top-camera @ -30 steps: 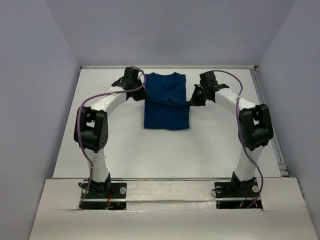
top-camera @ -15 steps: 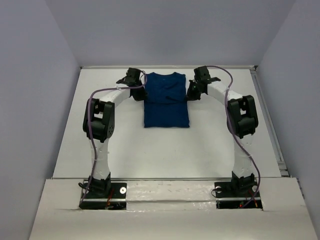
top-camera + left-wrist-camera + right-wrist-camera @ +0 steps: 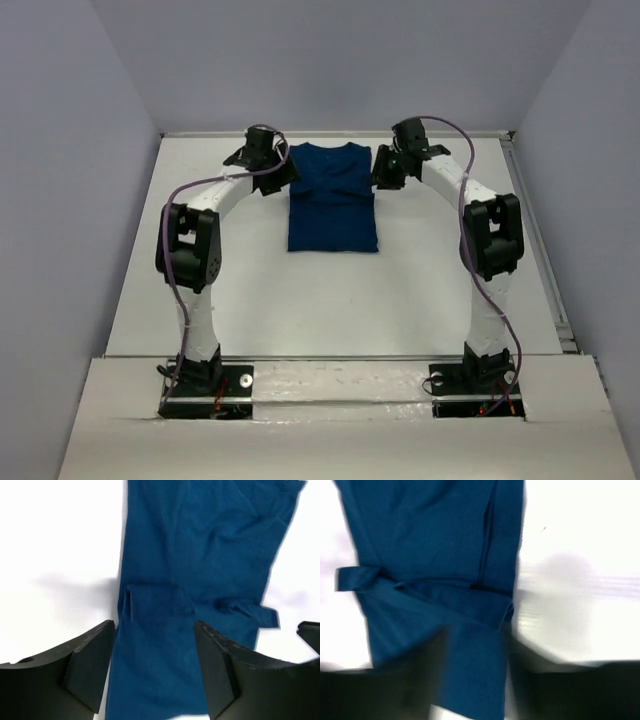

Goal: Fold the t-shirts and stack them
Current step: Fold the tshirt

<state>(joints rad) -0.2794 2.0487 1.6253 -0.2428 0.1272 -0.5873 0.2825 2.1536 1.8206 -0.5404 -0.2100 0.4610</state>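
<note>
A dark navy-blue t-shirt (image 3: 333, 200) lies folded into a rectangle at the back middle of the white table (image 3: 250, 290), collar end toward the back wall. My left gripper (image 3: 277, 172) hovers at its far left edge. In the left wrist view its jaws (image 3: 155, 665) stand open over the cloth (image 3: 200, 540), holding nothing. My right gripper (image 3: 384, 172) is at the shirt's far right edge. The right wrist view is blurred; its dark fingers (image 3: 475, 690) stand apart above the blue cloth (image 3: 430, 540). A folded sleeve edge shows in both wrist views.
Grey walls close the table on the left, back and right. A metal rail (image 3: 540, 240) runs along the table's right edge. Both arm bases (image 3: 205, 385) (image 3: 480, 380) sit on the near ledge, arms arching up either side of the shirt.
Both grippers carried the cloth toward the back of the table, then opened and let it go. The shirt now lies flatter.
</note>
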